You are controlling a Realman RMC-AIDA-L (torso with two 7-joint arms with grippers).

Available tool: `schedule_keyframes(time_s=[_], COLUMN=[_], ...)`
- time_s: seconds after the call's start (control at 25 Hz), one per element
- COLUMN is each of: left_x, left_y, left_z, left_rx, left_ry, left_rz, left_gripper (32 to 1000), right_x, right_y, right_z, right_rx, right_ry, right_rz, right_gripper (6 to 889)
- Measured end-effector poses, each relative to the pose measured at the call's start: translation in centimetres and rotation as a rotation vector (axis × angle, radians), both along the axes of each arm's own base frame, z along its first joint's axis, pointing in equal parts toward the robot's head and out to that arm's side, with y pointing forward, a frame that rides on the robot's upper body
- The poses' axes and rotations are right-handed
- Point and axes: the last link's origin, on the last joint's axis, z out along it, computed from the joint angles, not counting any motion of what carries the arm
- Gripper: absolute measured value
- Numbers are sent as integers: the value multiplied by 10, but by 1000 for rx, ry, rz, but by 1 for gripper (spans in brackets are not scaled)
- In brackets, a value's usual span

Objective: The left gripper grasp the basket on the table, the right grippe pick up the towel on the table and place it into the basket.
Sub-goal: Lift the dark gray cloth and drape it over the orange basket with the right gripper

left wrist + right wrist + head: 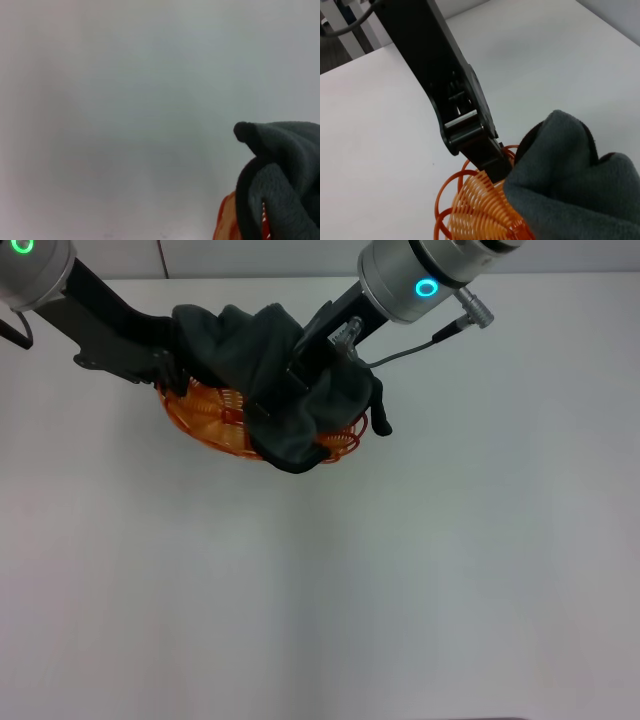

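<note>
The left gripper point(170, 372) clamps the rim of the orange basket point(215, 420) above the white surface point(400, 570). The right gripper point(305, 370), buried in cloth, releases the towel point(270, 390), which drapes over the basket. The towel looks soft, light and floppy, best pinched at a bunched fold.

Bright, even light falls from overhead on the table point(420, 570), which shows almost no glare. The towel point(270, 370) throws only a thin soft shadow just under the basket point(215, 420). On the left wrist view the table point(125, 100) is a hazy grey wash and the towel point(285, 175) beside it looks soft-edged. The right wrist view is sharper: the basket point(475, 210) wires read crisply.
</note>
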Motion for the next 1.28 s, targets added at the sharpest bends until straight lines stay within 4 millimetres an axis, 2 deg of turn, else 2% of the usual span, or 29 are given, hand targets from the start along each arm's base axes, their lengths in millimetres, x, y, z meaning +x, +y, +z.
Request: schedule_keyframes(time_s=[0.04, 0.28, 0.68, 1.28], left_x=[0, 1, -4, -13], left_y=[0, 0, -1, -3], left_z=[0, 0, 1, 2], left_rx=[0, 1, 4, 7], left_ry=[0, 0, 1, 4], left_rz=[0, -2, 7, 22], left_gripper=[73, 73, 73, 73], right_x=[0, 0, -6, -26], right_y=[0, 0, -3, -21], right_z=[0, 0, 5, 45], right_rx=[0, 1, -3, 49], right_ry=[-1, -7, 1, -81], right_rz=[0, 2, 1, 9], right_gripper=[776, 865, 862, 857])
